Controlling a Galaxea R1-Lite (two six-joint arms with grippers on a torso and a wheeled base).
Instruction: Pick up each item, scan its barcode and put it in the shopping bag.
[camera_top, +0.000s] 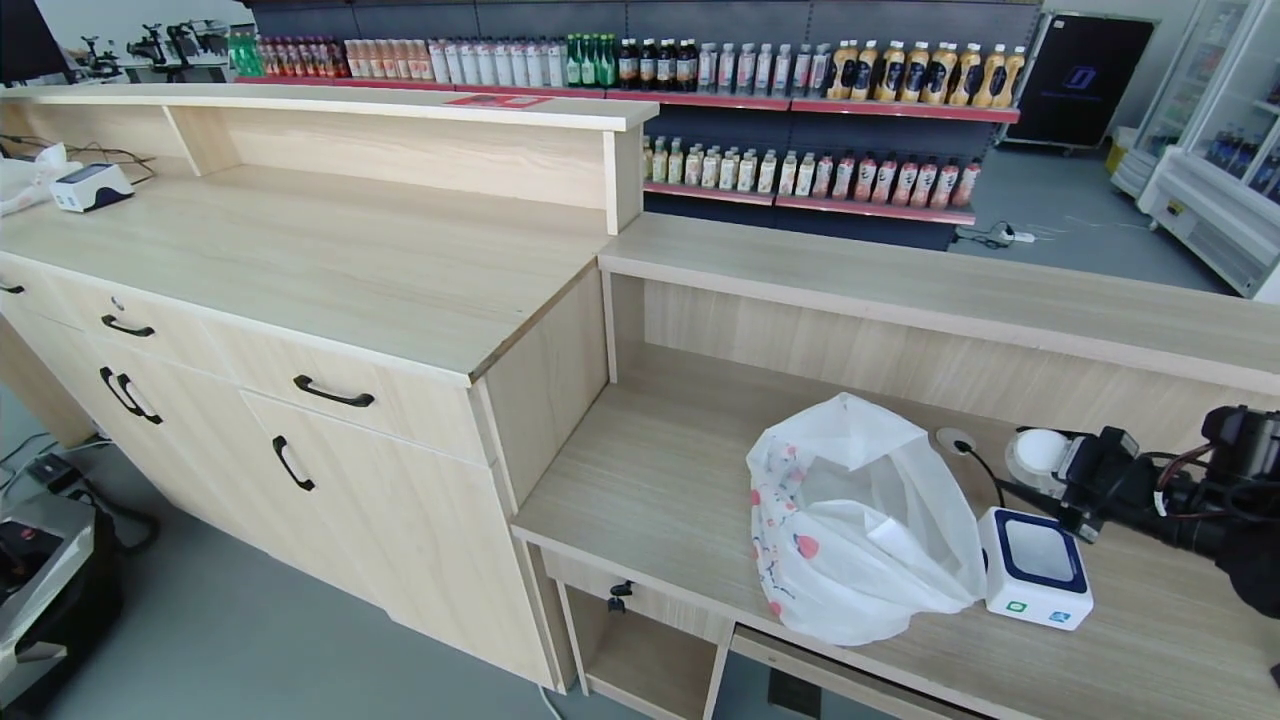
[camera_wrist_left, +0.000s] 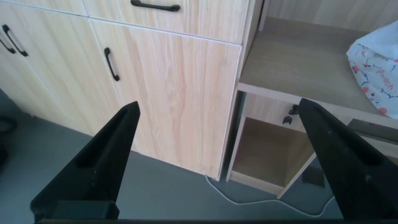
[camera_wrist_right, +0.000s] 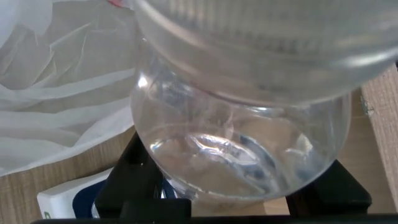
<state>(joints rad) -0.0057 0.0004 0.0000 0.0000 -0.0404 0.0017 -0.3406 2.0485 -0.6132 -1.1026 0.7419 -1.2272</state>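
Plastic bottle (camera_wrist_right: 236, 149), clear, sits clamped in the right gripper (camera_top: 1085, 478), with the scanner (camera_top: 1035, 565) just below it, so scanning seems in hand. Next it needs carrying sideways over the bag (camera_top: 850, 520) beside that gripper; the left gripper (camera_wrist_left: 217, 106) hangs wide open.

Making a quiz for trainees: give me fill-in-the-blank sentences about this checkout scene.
The clear plastic container sits in the ____ gripper.
The white flowered plastic bag stands on the ____ of the two wooden counter levels.
The left gripper, holding nothing, is ____.
Missing: right; lower; open.
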